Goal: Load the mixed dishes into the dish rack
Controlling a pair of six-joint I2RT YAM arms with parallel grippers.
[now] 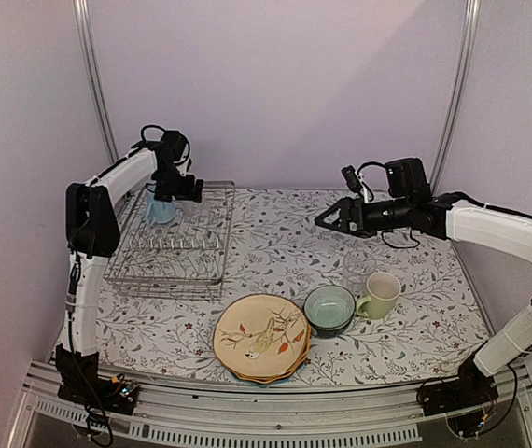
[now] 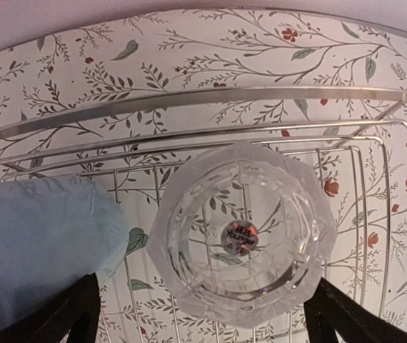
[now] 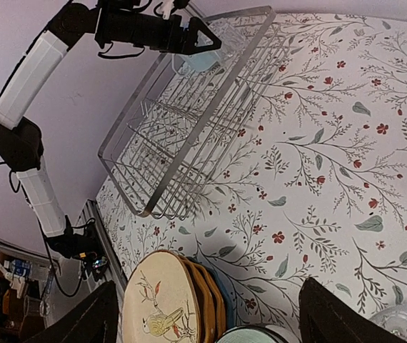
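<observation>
**Left gripper** (image 1: 164, 195): points straight down over the far left corner of the dish rack (image 1: 165, 268). The fingers (image 2: 81, 316) are spread wide and hold nothing.
- The upper arm rises steeply from the base, bends at the elbow and slopes up to the right, and the wrist drops vertically.
- Clear glass (image 2: 239, 232): stands in the rack directly below the fingers, seen end-on with a small round sticker at its centre. I can't tell from this angle whether its mouth faces up or down.
- Light blue mug (image 1: 160, 211): in the same rack corner, just beside the glass on its left.

**Right gripper** (image 1: 323, 222): held level above the table (image 1: 275, 247), pointing left toward the rack. The fingers (image 3: 98, 316) are parted wide with nothing between them.
- The forearm reaches in almost horizontally from the right side, well above the cloth.

**Dishes on the table**, all clear of the rack:
- Second glass (image 1: 357, 265): on the floral cloth below and just right of the right gripper.
- Pale yellow-green mug (image 1: 380, 294): upright, handle to the left, just in front of that glass.
- Teal bowl (image 1: 329, 309): dark outside, just beside the mug on its left.
- Stack of scalloped plates (image 1: 260, 338): near the front edge, left of the bowl. The tan bird-patterned one is on top, with orange-brown and blue rims showing under it.
</observation>
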